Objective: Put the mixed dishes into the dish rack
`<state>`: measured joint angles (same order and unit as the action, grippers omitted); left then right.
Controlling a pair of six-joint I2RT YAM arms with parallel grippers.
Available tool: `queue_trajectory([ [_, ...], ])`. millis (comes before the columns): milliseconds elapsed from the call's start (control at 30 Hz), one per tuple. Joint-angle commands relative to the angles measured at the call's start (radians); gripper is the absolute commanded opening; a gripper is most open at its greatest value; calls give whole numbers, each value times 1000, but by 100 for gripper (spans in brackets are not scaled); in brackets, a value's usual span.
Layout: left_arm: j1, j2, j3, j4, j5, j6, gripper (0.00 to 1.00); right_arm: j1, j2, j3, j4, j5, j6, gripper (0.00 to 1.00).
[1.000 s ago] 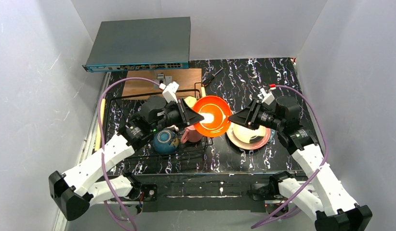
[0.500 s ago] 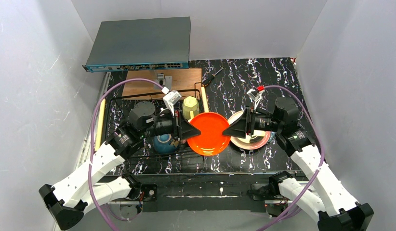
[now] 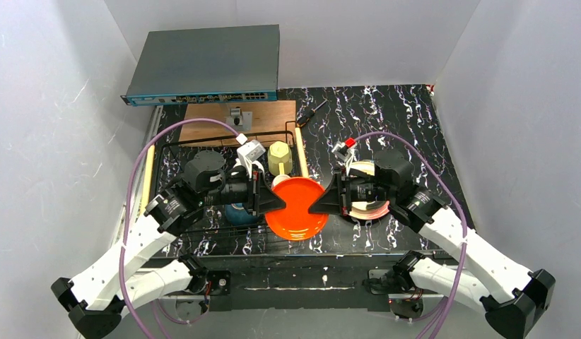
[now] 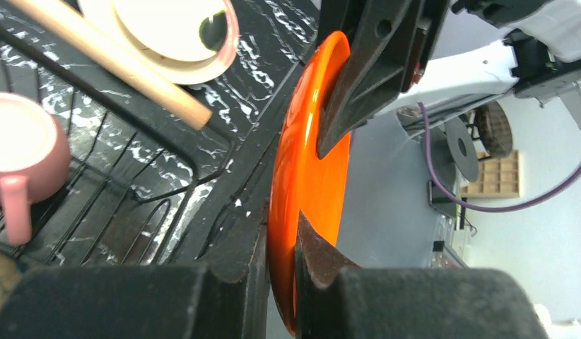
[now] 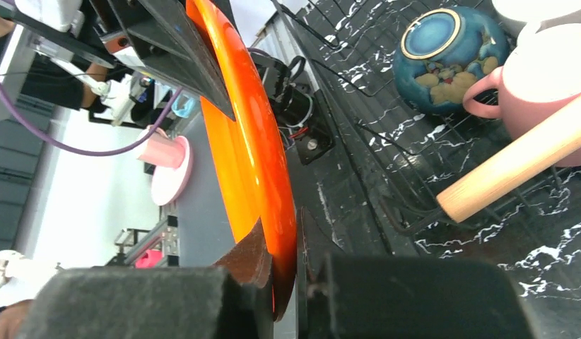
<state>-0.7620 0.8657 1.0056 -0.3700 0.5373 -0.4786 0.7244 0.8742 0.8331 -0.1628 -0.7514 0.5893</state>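
A black, white-veined tabletop [image 3: 386,120] sits between plain white walls, with the arms bolted at its near edge. The left gripper [image 4: 282,248] is closed on the rim of the orange plate [image 3: 296,219], one finger on each face. The right gripper [image 5: 282,248] is clamped on the opposite rim in the same way. Between them the plate appears to be held off the surface, above the near right corner of the dish rack [image 3: 300,150] and partly over the table. Inside the rack a pink mug [image 4: 22,159], a blue-teal bowl [image 5: 447,49] and a yellow-green mug [image 3: 279,157] are seen. A cream plate [image 4: 167,32] lies on the table just outside the rack's wooden rod handle [image 4: 111,67].

The orange plate is judged stiff, glossy and probably slippery, moderately heavy, and breakable if dropped or knocked against the wires. It is best taken at the rim and pinched across its thickness, as is done here. A one-sided hold would be levered by the weight, so a deep bite is advised. Being round, the plate has no long axis. Its broad face is turned up towards the overhead camera, and the line between the two grips runs left to right. The exact tilt cannot be told.
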Motion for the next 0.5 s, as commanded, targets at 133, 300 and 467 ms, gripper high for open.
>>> queue_trajectory([
  [133, -1, -40, 124, -176, -135, -67, 73, 66, -45, 55, 20, 255, -151, 1],
  [300, 0, -68, 254, -379, -353, -248, 98, 103, -69, 83, -19, 480, -296, 1],
  [467, 1, -57, 350, -503, -438, -540, 98, 257, 1, 151, -33, 834, -478, 1],
])
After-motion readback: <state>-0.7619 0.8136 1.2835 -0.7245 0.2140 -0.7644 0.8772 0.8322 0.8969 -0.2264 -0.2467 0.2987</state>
